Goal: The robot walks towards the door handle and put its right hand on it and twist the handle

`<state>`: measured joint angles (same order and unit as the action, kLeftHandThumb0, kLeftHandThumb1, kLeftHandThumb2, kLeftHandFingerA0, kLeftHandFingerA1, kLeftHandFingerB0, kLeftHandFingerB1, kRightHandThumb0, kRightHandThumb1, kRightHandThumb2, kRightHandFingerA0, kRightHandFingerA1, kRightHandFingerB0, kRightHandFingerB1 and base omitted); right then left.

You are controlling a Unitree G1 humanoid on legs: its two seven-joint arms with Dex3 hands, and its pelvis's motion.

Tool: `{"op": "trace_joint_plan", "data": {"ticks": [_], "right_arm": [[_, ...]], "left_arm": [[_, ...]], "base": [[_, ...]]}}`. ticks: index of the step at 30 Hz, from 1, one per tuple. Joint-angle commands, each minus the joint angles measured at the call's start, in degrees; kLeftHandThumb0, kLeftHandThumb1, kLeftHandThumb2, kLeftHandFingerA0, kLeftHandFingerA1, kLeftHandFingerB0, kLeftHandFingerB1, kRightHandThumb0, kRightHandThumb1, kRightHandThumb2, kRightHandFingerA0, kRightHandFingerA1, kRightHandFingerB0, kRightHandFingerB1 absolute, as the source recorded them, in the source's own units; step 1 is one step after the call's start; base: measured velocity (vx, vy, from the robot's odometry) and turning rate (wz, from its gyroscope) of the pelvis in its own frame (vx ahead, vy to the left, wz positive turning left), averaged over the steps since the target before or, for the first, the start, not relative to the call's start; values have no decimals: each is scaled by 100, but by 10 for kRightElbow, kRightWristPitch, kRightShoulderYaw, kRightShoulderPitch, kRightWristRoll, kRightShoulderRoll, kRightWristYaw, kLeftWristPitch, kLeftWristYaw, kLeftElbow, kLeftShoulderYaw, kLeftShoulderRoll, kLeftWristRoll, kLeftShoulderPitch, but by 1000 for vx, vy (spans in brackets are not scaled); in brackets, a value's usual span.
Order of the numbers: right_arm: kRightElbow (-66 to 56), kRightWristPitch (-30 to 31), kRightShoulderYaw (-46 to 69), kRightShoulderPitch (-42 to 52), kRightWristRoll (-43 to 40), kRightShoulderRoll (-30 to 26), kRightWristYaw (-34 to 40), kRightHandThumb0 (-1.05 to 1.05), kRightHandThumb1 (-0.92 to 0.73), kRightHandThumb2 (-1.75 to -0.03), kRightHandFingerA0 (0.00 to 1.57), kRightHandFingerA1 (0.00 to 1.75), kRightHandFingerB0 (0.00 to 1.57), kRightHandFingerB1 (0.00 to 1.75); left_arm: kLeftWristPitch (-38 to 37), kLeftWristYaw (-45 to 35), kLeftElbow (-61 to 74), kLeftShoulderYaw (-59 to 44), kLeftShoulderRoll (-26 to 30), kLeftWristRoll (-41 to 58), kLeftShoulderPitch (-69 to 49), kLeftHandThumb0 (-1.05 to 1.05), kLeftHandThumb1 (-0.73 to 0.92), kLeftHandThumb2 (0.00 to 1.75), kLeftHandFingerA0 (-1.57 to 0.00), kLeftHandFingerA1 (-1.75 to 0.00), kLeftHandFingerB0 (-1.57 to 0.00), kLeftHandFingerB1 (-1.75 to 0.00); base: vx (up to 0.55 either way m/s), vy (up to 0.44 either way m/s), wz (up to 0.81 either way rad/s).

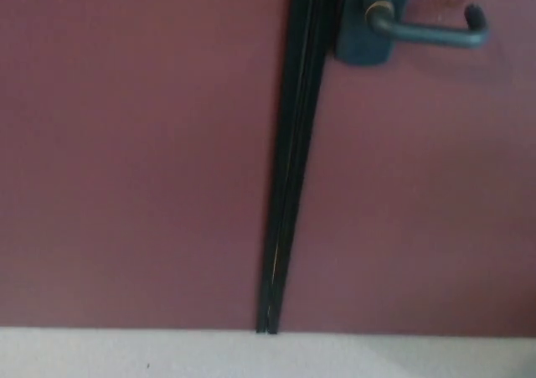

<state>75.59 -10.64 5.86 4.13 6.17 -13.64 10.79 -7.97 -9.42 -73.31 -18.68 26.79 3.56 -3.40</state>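
A dark grey lever door handle [427,28] juts to the right from its backplate [365,26] at the top of the head view. It sits on the right leaf of a dark red double door [419,185], just right of the black seam [293,160] between the two leaves. Neither of my hands shows in the picture.
The left door leaf [134,143] fills the left half of the view. A strip of pale floor [251,357] runs along the bottom edge, meeting the doors.
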Motion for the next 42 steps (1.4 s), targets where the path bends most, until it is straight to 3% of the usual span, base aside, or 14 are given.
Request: {"op": "trace_joint_plan", "data": {"ticks": [1, 30, 42], "right_arm": [[-3, 1, 3, 4, -5, -5, -12, -24, -62, -59, 72, 55, 39, 38], [4, 18, -27, -5, 11, -7, -26, -23, -64, -59, 64, 48, 45, 39], [6, 22, -43, -10, 21, -6, -30, -24, -66, -60, 62, 47, 45, 38]], "left_arm": [[0, -7, 0, 8, 2, -2, -2, -9, 64, 58, -60, -47, -43, -39], [-6, -13, 4, 7, 4, 8, -7, -11, 65, 58, -63, -49, -45, -40], [-3, -16, -4, 7, 7, 3, -5, -11, 65, 58, -64, -50, -46, -40]], "base": [[270, -319, -79], [107, -72, 1], [-23, 106, -4]]}}
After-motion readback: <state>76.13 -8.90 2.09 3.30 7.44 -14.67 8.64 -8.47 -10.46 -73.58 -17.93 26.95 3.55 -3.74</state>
